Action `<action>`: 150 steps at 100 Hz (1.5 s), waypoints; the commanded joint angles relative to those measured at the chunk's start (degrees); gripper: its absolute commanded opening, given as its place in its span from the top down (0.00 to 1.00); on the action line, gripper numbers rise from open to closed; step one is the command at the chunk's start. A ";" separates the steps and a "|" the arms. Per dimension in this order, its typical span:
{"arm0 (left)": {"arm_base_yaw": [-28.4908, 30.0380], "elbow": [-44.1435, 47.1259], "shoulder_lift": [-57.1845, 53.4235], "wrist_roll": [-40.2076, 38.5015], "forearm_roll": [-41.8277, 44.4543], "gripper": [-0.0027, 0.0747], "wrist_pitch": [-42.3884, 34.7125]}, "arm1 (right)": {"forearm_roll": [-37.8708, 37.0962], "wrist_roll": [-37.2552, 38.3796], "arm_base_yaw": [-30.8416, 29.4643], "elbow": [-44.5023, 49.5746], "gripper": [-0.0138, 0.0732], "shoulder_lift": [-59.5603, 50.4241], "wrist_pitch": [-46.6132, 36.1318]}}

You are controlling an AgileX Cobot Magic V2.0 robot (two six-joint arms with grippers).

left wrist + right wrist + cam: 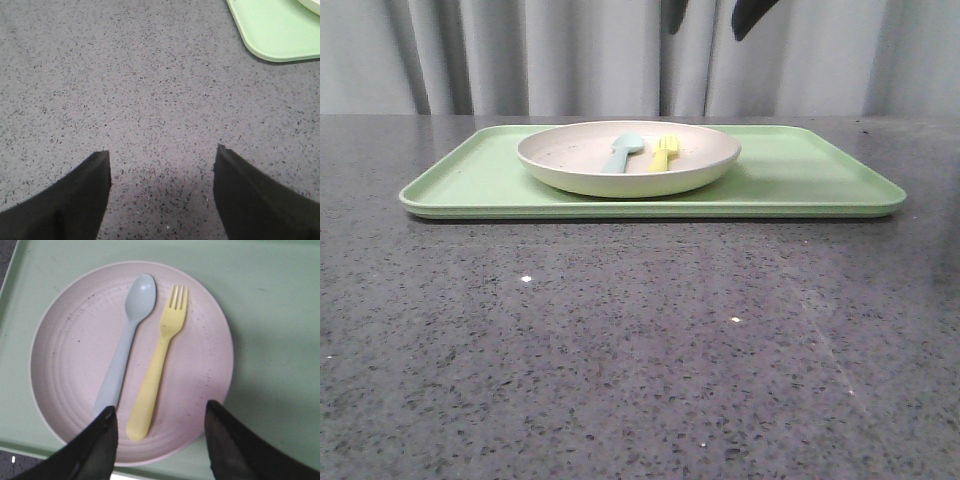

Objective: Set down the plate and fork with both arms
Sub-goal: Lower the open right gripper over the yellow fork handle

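The cream-white plate [570, 160] [75, 355] rests on the light-green tray [800, 170] [270, 315]. In the plate lies the yellow fork [664, 153] [159, 362], its tines pointing away from me. My right gripper [160, 405] hangs open above the plate's near rim, with the fork's handle end between its fingertips and apart from them. In the front view its two dark fingers [755, 15] show at the top edge. My left gripper [162, 155] is open over bare table, well off a corner of the tray [275, 30]. It holds nothing.
A pale blue spoon [623, 153] [125, 340] lies in the plate beside the fork, on its left. The tray sits at the back of the dark speckled table [620, 350]. A grey curtain hangs behind.
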 commanded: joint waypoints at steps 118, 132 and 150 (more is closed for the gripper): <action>0.12 -1.64 0.18 -0.70 0.04 0.40 -3.49 | -6.16 8.69 1.45 -5.40 0.38 11.81 -4.05; 0.12 -1.64 0.18 -0.70 0.04 0.40 -3.49 | -6.16 8.78 1.45 -5.40 0.38 12.09 -4.05; 0.12 -1.64 0.18 -0.70 0.04 0.40 -3.49 | -6.16 10.17 1.45 -5.40 0.38 12.49 -4.05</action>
